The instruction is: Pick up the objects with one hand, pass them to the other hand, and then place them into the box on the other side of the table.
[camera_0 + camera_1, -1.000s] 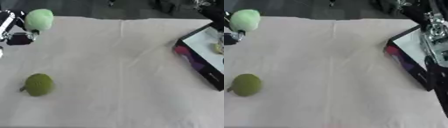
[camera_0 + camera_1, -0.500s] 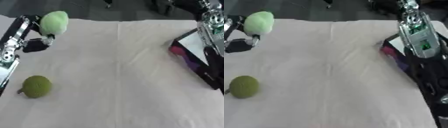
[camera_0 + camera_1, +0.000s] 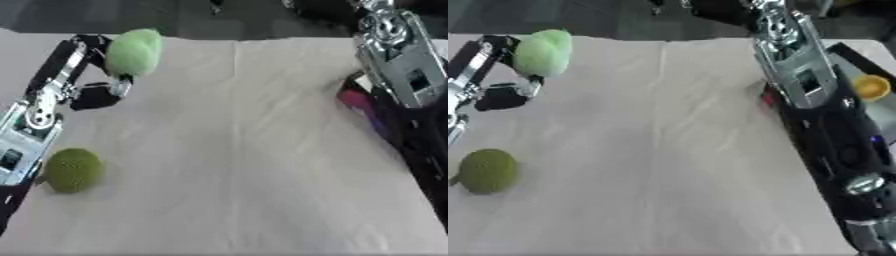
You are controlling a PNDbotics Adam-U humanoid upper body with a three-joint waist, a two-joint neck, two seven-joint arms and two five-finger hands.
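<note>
Landmark: the box (image 3: 846, 55), at the right edge of the white-covered table (image 3: 245, 150) — every place below is reckoned from it
Left hand (image 3: 109, 65): far across the table from the box, near the far-left corner, fingers curled round a pale green fruit (image 3: 134, 51) and holding it up off the cloth
Pale green fruit: in the left hand's grip, well apart from the box, not yet passed over
Dark green fruit (image 3: 73, 170): lying on the cloth on the side away from the box, nearer the robot than the held fruit, beside the left forearm and untouched
Right arm (image 3: 798, 75): reaching in along the box's near-left side; its hand is only partly in view at the top edge of both views, so I cannot tell how the fingers stand
Box contents: a small orange round thing (image 3: 871, 86) shows inside, and a pink patch (image 3: 357, 98) at the box's left wall — what either is I cannot say
Done, as I judge it: the placing of the orange thing in the box, and the pick-up of the pale green fruit
Left to do: the pass to the right hand, the placing in the box, then the whole round again for the dark green fruit — most of the task is ahead
</note>
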